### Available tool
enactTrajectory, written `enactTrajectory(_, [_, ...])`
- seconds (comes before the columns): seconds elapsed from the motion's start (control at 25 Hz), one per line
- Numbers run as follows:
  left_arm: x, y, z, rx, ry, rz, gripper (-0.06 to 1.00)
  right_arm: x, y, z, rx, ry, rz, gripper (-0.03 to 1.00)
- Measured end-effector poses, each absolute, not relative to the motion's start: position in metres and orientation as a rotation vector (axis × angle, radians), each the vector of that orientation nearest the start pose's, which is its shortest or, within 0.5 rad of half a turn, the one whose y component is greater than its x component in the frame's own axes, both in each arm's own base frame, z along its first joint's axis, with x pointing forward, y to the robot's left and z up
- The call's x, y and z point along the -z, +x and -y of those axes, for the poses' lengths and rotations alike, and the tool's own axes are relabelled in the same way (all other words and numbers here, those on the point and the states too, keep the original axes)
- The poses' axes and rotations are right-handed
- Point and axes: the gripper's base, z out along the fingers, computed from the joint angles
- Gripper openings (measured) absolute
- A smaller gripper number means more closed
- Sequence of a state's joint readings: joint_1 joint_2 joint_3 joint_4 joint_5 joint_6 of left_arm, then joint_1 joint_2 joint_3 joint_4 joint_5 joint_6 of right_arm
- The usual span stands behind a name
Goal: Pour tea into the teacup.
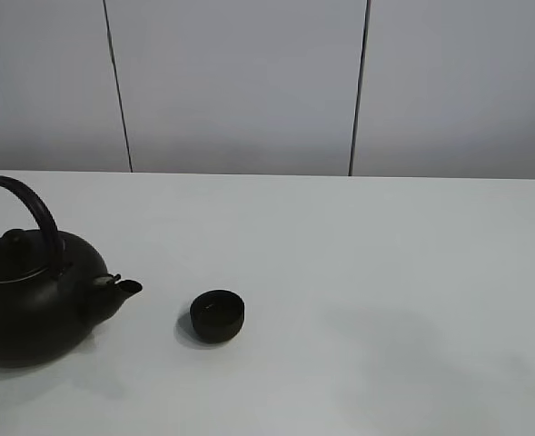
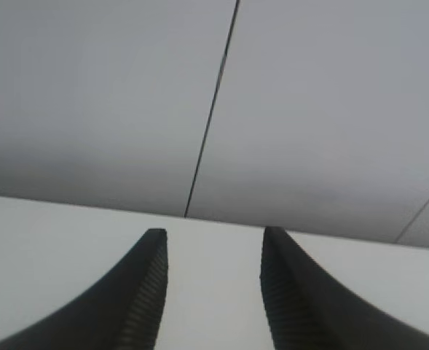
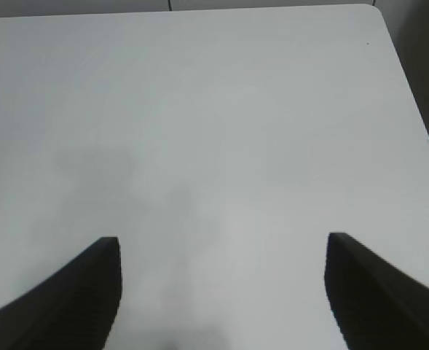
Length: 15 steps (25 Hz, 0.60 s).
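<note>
a small black teacup (image 1: 217, 314) sits upright on the white table (image 1: 385, 272), near the front and a bit left of the middle. a big round black teapot (image 1: 33, 291) stands just to its left, not touching it, and its spout (image 1: 122, 287) points toward the cup. its curved handle (image 1: 26, 213) stands up over the lid. the left gripper (image 2: 213, 292) has its two dark fingers (image 2: 145, 292) apart with nothing between them. the right gripper (image 3: 221, 292) is spread wide over bare table, holding nothing.
</note>
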<state>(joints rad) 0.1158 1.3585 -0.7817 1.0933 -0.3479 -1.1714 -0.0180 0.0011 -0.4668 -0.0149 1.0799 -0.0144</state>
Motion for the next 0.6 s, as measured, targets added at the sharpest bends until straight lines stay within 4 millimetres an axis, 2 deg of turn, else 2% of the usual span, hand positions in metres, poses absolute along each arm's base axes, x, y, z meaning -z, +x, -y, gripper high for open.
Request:
enactTrajectory(0.12, [-0.308, 0.282, -0.009, 0.264, -0.074, -1.813, 0.31, -0.266, -0.002, 0.001, 0.037, 0.004, -2.098, 0.54])
enactTrajectory(0.28, [-0.333, 0.263, -0.015, 0.206, -0.15, -1.739, 0.31, -0.266, -0.002, 0.001, 0.037, 0.004, -2.098, 0.54])
enactTrajectory(0.44, [-0.358, 0.238, -0.024, 0.064, -0.201, -1.688, 0.31, -0.266, -0.002, 0.001, 0.037, 0.004, -2.098, 0.54])
enactTrajectory(0.6, [-0.393, 0.21, -0.035, -0.13, -0.244, -1.678, 0.31, -0.266, -0.002, 0.001, 0.037, 0.004, -2.098, 0.54])
